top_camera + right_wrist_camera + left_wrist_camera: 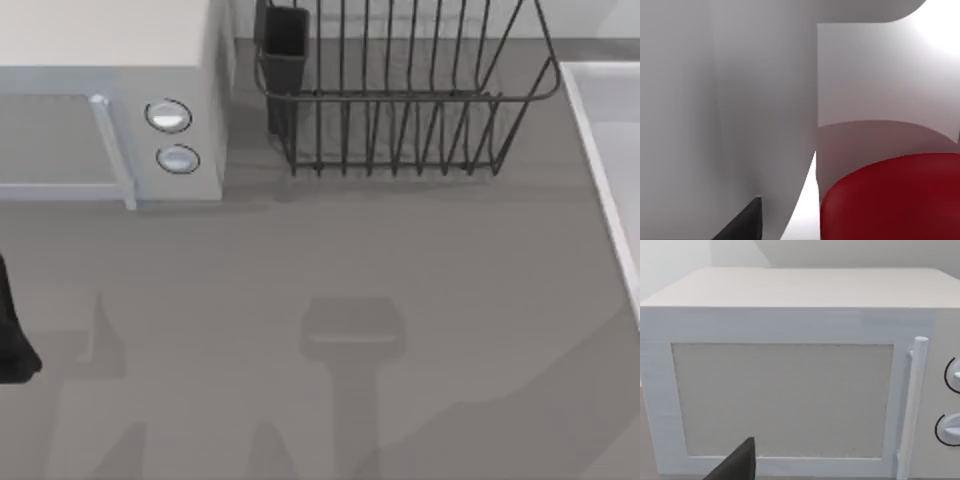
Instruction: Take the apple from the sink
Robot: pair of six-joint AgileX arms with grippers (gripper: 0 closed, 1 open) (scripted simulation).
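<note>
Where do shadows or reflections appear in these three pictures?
Top view: soft arm-shaped shadows lie on the grey table, in front of the dish rack. Right wrist view: the apple casts a reddish tint on the pale sink wall behind it. Left wrist view: the microwave is evenly lit, without glare.

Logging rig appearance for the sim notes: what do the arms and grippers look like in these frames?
Little of them shows. The left arm is a matte black, angular shape at the top view's left edge. In each wrist view a black, flat, wedge-shaped finger tip pokes in: left gripper's finger, right gripper's finger. No cables, markings or labels visible.
</note>
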